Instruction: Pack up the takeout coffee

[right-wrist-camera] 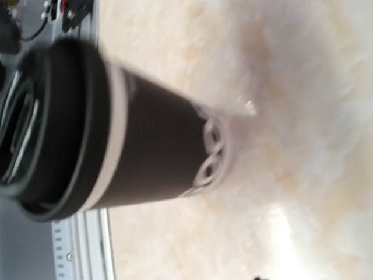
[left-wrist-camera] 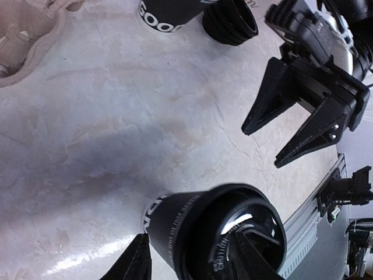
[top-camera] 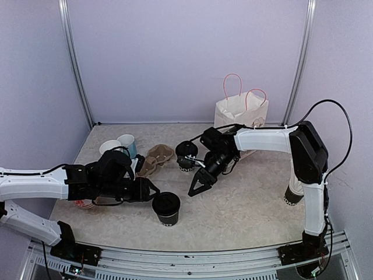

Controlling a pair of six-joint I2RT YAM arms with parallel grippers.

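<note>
**Near cup at L claw's tips; nothing packed yet**

1. L claw point(top-camera: 152, 191): fingers point(left-wrist-camera: 137, 262) sit part open by near cup's lid, not pressing on it. Can't tell whether any of the cup is between them. The cup stands upright on the table at the claw's tip, close to the near rail.

2. Handling (judgement): thin paper wall with a snap-on plastic lid. Probably light, but the lid hides the contents, so wt is unknown. A hard squeeze would dent the wall and could pop the lid. Best hold is the upper wall just under the lid rim, where it is stiffest. The smooth finish may slip, though the taper helps. Keep it upright throughout.

3. Mug point(top-camera: 128, 143): beyond L claw, not part of the job. Inside not visible.

4. Carrier point(top-camera: 156, 158): pulp tray beyond L claw, ahead of its tips. The wells in view look empty.

5. Far cup point(top-camera: 186, 156): lidded and upright, just beside the carrier and just behind R claw. Contents hidden.

6. R claw point(top-camera: 197, 188): released, fingers spread, nothing between them. It hangs over the table with its tips aimed toward the near cup, apart from it.

7. Bag point(top-camera: 240, 111): well behind R claw, upright, handles up. Inside not visible.
</note>
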